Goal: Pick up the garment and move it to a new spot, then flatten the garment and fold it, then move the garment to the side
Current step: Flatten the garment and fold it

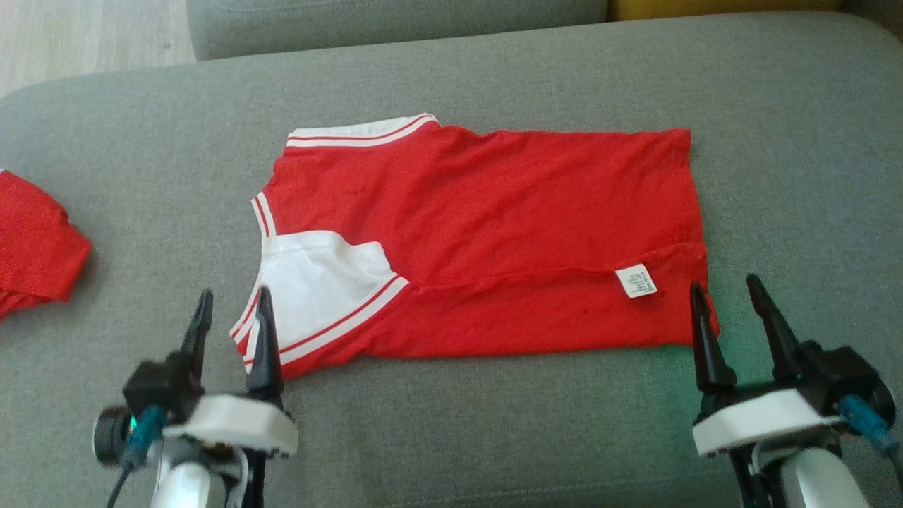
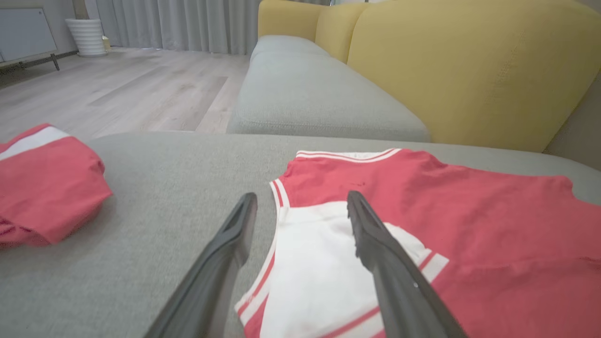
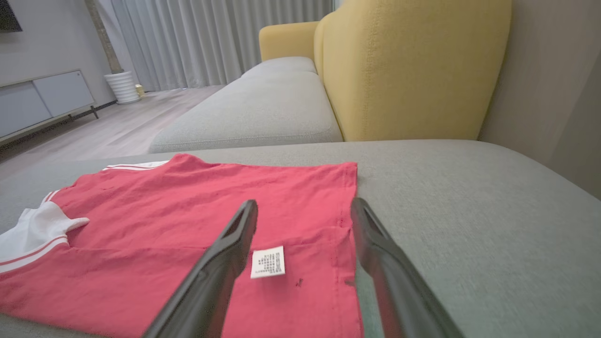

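Observation:
A red garment (image 1: 487, 212) with white striped trim lies partly folded on the grey cushion (image 1: 494, 77), its near long edge turned over so a white care label (image 1: 636, 281) faces up. A white sleeve (image 1: 317, 282) is folded onto its left end. My left gripper (image 1: 233, 307) stands open at the garment's near left corner, one finger over the white sleeve (image 2: 319, 277). My right gripper (image 1: 726, 291) stands open at the near right corner, straddling the hem beside the label (image 3: 267, 262). Neither holds cloth.
A second red garment (image 1: 35, 247) lies bunched at the cushion's far left edge, also seen as a red heap (image 2: 47, 183). Yellow sofa backrests (image 3: 404, 70) rise behind the cushion. Wooden floor (image 2: 117, 89) lies beyond the cushion's left end.

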Motion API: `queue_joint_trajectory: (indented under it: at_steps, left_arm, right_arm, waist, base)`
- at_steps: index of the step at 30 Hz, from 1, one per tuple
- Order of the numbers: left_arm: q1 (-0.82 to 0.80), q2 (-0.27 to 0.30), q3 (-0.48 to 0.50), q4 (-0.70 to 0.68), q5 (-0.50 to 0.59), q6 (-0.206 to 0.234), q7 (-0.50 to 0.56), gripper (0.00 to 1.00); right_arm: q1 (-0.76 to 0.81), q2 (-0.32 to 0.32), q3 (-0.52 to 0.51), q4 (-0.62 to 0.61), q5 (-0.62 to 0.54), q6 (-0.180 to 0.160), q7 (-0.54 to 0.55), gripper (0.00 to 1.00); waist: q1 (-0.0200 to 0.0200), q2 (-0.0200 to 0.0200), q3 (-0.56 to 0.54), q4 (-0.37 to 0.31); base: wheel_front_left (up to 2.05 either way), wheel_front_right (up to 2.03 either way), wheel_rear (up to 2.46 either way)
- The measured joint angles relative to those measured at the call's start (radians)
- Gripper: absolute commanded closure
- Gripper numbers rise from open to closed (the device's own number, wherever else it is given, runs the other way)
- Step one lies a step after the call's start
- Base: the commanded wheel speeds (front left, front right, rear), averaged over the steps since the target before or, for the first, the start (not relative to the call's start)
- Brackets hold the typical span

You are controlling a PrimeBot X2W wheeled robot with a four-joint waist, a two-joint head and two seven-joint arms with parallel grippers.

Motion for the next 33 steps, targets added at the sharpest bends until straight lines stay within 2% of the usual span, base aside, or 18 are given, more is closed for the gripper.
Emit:
queue_joint_trajectory:
  at_steps: [5,20,26,33]
  left_arm:
    - [0.067,0.000,-0.001,-0.005,0.000,0.007,0.000,0.00]
    - [0.059,0.000,-0.009,0.067,-0.026,-0.007,0.015,0.00]
    - [-0.013,-0.003,-0.006,0.226,-0.084,-0.038,0.075,0.00]
    - [-0.089,-0.010,0.004,0.327,-0.154,-0.073,0.107,0.00]
  right_arm:
    - [0.057,0.014,-0.010,-0.043,-0.004,0.000,0.029,0.00]
    - [0.073,0.030,-0.020,-0.053,0.003,0.000,0.063,0.00]
    - [0.015,0.034,-0.037,0.083,0.025,0.000,0.109,0.00]
    - [-0.051,0.035,-0.075,0.219,0.038,0.000,0.177,0.00]
  waist:
    - [0.0000,0.0000,-0.019,-0.001]
    - [0.0000,0.0000,-0.022,-0.003]
    - [0.0000,0.0000,0.014,-0.007]
    - [0.0000,0.0000,0.060,-0.003]
  base:
    - [0.00,0.00,0.00]
    - [0.00,0.00,0.00]
    - [0.00,0.00,0.00]
    - [0.00,0.00,0.00]
